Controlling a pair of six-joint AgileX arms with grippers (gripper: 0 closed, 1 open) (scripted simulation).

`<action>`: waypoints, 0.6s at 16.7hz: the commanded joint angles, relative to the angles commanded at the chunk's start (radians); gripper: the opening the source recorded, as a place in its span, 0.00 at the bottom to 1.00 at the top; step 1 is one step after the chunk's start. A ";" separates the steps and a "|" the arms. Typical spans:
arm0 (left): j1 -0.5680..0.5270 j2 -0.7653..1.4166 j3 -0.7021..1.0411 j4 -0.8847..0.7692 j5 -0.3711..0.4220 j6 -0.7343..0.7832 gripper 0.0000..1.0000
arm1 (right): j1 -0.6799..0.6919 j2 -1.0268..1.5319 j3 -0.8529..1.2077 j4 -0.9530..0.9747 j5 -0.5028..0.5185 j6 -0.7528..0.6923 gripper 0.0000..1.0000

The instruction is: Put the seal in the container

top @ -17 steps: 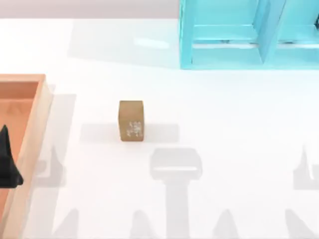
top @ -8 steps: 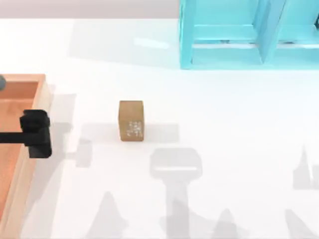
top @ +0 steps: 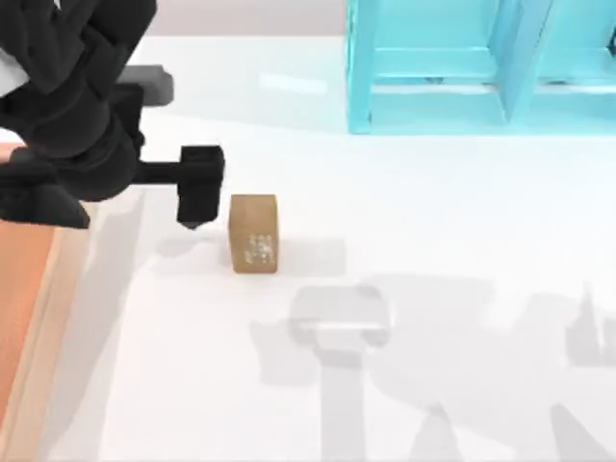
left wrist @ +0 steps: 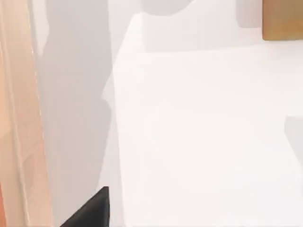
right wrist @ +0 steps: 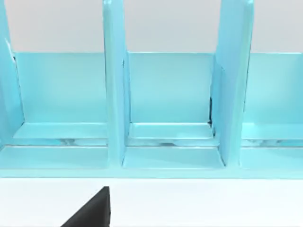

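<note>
The seal [top: 254, 234] is a small tan-brown block with whitish marks on its front face. It stands on the white table left of centre, and its corner also appears in the left wrist view [left wrist: 282, 21]. My left gripper [top: 197, 197] hangs just left of the seal, close beside it, with the bulky black arm behind it at the upper left. The container [top: 17, 289], an orange-brown wooden tray, lies at the left edge, partly covered by the arm; its pale rim [left wrist: 21, 118] runs along the left wrist view. My right arm is parked facing the shelf.
A cyan-blue shelf frame [top: 462, 67] stands at the back right of the table, and its open compartments [right wrist: 165, 94] face the right wrist camera. White tabletop stretches between the seal and the container, and across the front and right.
My left arm has swung from over the container at the far left toward the right and back, stopping just left of the seal. The seal has not moved.
</note>
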State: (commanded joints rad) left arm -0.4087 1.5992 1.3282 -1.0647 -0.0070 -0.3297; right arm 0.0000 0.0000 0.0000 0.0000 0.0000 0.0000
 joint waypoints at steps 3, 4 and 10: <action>-0.048 0.255 0.271 -0.159 -0.004 -0.057 1.00 | 0.000 0.000 0.000 0.000 0.000 0.000 1.00; -0.061 0.329 0.357 -0.202 -0.004 -0.075 1.00 | 0.000 0.000 0.000 0.000 0.000 0.000 1.00; -0.109 0.625 0.747 -0.360 0.004 -0.152 1.00 | 0.000 0.000 0.000 0.000 0.000 0.000 1.00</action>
State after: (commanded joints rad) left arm -0.5181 2.2238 2.0757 -1.4250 -0.0028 -0.4815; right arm 0.0000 0.0000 0.0000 0.0000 0.0000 0.0000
